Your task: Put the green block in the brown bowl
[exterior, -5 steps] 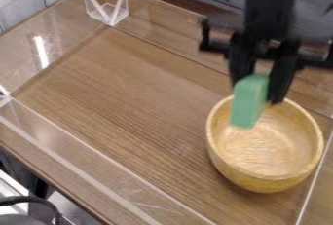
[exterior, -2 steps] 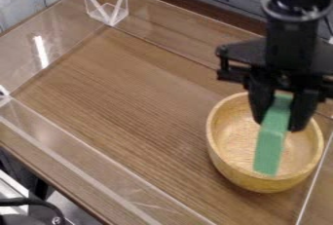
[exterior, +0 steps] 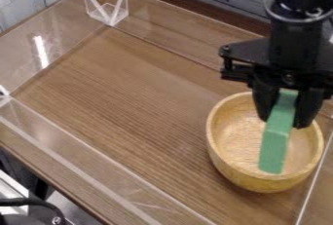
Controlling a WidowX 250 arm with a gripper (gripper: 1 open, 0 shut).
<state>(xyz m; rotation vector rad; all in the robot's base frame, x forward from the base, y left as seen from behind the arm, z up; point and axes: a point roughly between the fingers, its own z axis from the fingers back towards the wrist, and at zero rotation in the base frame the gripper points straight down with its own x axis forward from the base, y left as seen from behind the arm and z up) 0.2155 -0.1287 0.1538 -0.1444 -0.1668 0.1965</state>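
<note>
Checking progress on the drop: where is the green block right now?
In the camera view, lower right: the green block hangs from the shut gripper, its lower end inside the brown bowl.

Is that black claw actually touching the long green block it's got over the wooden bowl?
Touching. The camera view shows the black gripper shut on the green block's top end.

1. My arm [exterior: 302,15] runs out of the top edge, so nothing of it shows above the wrist.
2. My gripper [exterior: 286,100] covers the upper end of the green block [exterior: 276,141]; the exact contact of my fingers with it is hidden.
3. The block's lower end blocks part of the brown bowl [exterior: 229,163]'s floor; I cannot tell whether it touches.
4. The wooden table [exterior: 130,93] is cut off at the right and bottom edges.
5. The clear object [exterior: 107,7] at the far left is too small to identify.
</note>
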